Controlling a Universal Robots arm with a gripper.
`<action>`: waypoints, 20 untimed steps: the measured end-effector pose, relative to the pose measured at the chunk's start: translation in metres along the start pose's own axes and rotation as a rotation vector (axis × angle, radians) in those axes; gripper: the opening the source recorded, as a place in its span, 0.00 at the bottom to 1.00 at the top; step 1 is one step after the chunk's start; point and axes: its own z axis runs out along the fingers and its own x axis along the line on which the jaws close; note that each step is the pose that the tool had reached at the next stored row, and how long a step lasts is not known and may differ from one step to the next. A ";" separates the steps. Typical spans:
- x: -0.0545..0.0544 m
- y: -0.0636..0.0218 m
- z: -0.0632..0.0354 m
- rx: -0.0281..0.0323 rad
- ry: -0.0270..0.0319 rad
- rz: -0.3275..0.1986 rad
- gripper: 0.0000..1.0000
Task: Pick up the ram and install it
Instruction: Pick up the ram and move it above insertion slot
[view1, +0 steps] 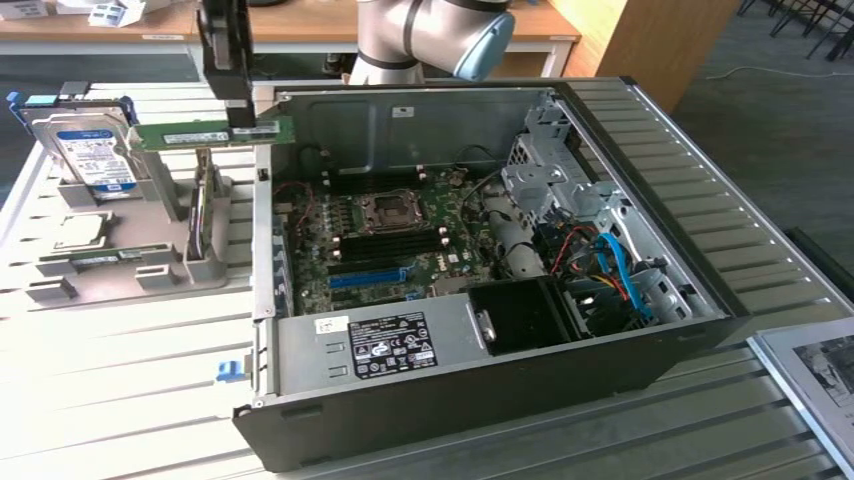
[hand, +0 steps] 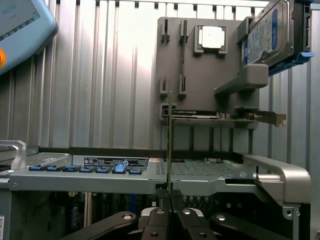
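Hanging level in the air, ram (view1: 200, 134) is pinched by gripper (view1: 251, 122), jaws clenched on its flat faces, off-centre toward the case end. It sits above the wall of the open computer case (view1: 467, 400) nearest the grey parts stand (view1: 134, 270), which carries a hard drive (view1: 91, 150). Looks light, stiff, thin, fragile: best held on bare board, not chips or contacts.
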 end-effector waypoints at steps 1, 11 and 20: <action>0.000 -0.0024 -0.0001 0.0000 0.0000 0.000 0.12; 0.000 -0.0262 -0.0011 0.0000 0.0001 0.000 0.12; 0.000 -0.0499 -0.0021 0.0000 0.0001 0.000 0.12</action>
